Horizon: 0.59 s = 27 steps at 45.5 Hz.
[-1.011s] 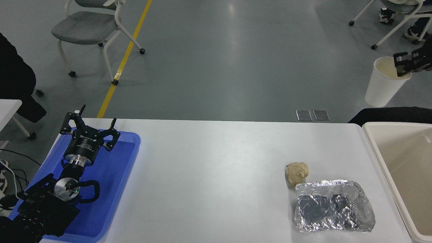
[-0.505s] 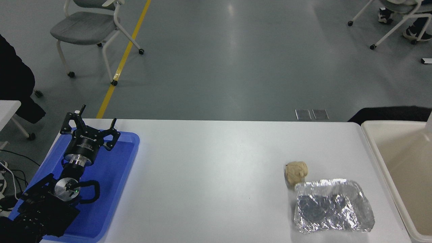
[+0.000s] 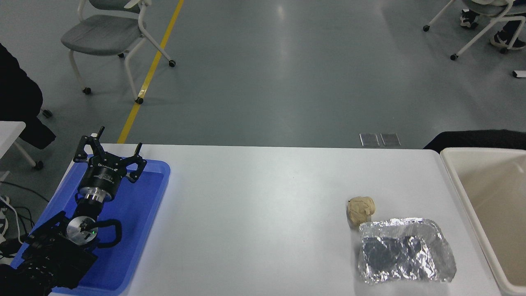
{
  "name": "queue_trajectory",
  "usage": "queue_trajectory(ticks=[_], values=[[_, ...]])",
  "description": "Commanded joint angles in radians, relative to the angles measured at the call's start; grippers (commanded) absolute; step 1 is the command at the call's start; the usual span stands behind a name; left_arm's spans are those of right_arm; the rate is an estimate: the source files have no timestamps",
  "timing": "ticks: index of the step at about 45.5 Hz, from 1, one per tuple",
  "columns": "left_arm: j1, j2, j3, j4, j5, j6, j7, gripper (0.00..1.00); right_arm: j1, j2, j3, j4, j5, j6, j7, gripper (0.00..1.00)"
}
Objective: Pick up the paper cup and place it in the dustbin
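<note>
Eyes on the bench (image 3: pixel 254 213), and the paper cup is nowhere in shot. It is not on the white top, and it is not in the strip of the dustbin (image 3: pixel 456 181) that shows at the right edge. Most of that bin runs out of the picture, so I cannot say whether the cup is inside it, or held somewhere beyond the frame. The right arm is out of view too, so nothing can be said about its tool.

Over at the lower left, the left tool (image 3: pixel 110 158) sits parked above the blue tray (image 3: pixel 156 185), fingers spread wide and holding nothing.

How far along? My judgement: with cup and working arm both off camera on the bin's side, this is either the carry over the bin or the drop itself. The visible beige floor of the bin shows no cup, so I would not call the job done on this evidence. What would be left is the release, if it has not happened.

On the cup's looks there is nothing to report while it is unseen. Left on the bench are a crumpled tan paper ball (image 3: pixel 361 208) and, touching its near side, a crinkled foil tray (image 3: pixel 404 255), both close to the bin.
</note>
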Motion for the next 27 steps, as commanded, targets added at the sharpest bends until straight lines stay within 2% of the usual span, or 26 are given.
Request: queue_trajectory(ticks=[1, 12, 13, 14, 15, 16, 17, 27], values=[[0.0, 0.0, 0.0, 0.0, 0.0, 0.0, 0.0, 1.0, -0.115, 0.085, 0.013, -0.045, 0.05, -0.12, -0.004, 0.0], [0.0, 0.0, 0.0, 0.0, 0.0, 0.0, 0.0, 1.0, -0.121, 0.093, 0.026, -0.045, 0.05, -0.136, -0.004, 0.0], [0.0, 0.0, 0.0, 0.0, 0.0, 0.0, 0.0, 1.0, -0.121, 0.093, 0.026, -0.045, 0.05, -0.137, -0.004, 0.08], [0.0, 0.0, 0.0, 0.0, 0.0, 0.0, 0.0, 1.0, -0.121, 0.093, 0.027, -0.045, 0.05, -0.137, -0.004, 0.22], [0.0, 0.0, 0.0, 0.0, 0.0, 0.0, 0.0, 1.0, -0.121, 0.092, 0.026, -0.044, 0.05, -0.137, -0.004, 0.4], [0.0, 0.0, 0.0, 0.0, 0.0, 0.0, 0.0, 1.0, -0.121, 0.092, 0.026, -0.044, 0.05, -0.137, -0.004, 0.76], [0.0, 0.0, 0.0, 0.0, 0.0, 0.0, 0.0, 1.0, -0.121, 0.092, 0.026, -0.044, 0.05, -0.139, -0.005, 1.0], [0.0, 0.0, 0.0, 0.0, 0.0, 0.0, -0.002, 1.0, -0.11, 0.092, 0.016, -0.041, 0.05, -0.136, -0.001, 1.0]])
